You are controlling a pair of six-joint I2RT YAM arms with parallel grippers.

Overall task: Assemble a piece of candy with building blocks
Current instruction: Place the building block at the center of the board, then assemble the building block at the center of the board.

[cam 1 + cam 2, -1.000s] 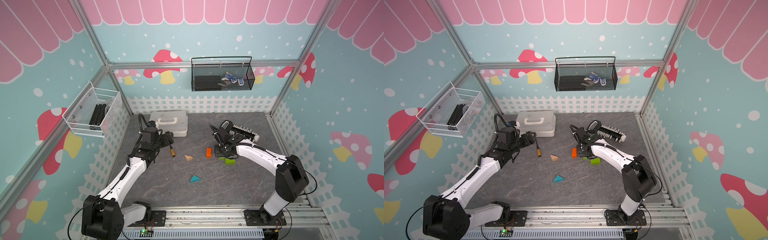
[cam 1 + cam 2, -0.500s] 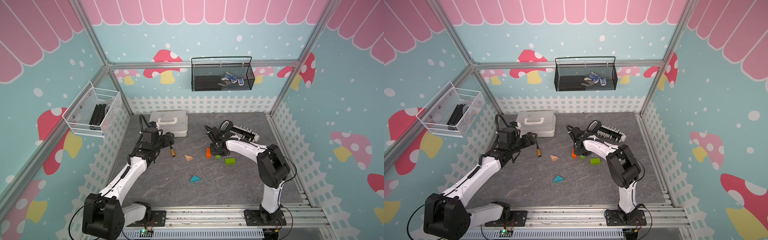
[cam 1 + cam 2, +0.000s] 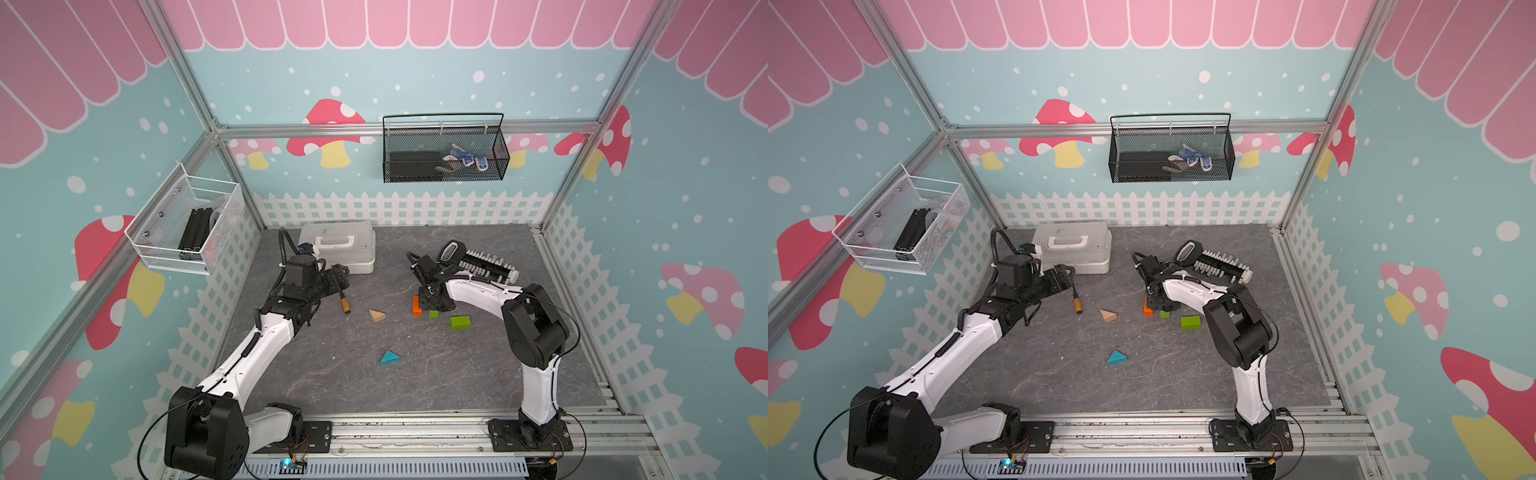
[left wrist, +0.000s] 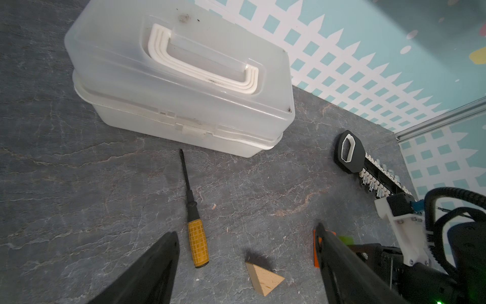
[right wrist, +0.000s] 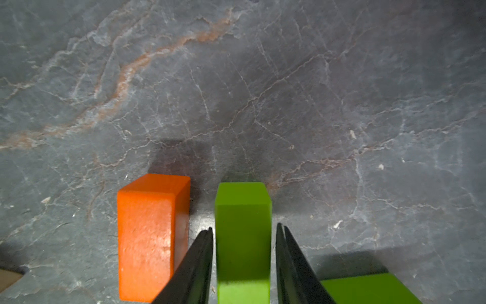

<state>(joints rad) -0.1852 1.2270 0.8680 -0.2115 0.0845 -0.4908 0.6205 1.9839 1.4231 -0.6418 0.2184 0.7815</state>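
Broadly, the grey table (image 3: 457, 374) carried everything, with the white plastic case (image 3: 338, 251) just beyond the left gripper (image 4: 246, 231). That gripper hung spread wide and empty above the surface, the yellow-handled screwdriver (image 4: 197, 244) lying in view between its fingers. The right gripper (image 5: 244, 227) was down at the table, its fingers straddling one green cuboid (image 5: 243, 210). A thin sliver showed at each fingertip, so the jaws looked slightly parted from the block rather than pinching it. The second green cuboid (image 5: 368, 287) lay near, outside one finger. The orange cuboid (image 5: 147, 231) stood just outside the other, parallel to the straddled block but with a narrow gap that the finger occupied. The tan prism (image 3: 377, 316) rested between the two grippers, close ahead of the left one, and the teal prism (image 3: 389, 358) sat well apart from both. The step in hand seemed to be building the candy's body, setting green beside orange. The next move would probably call for a straight lift clear without nudging either block, then closing the gap and bringing in the other green cuboid before the triangles go on the ends.
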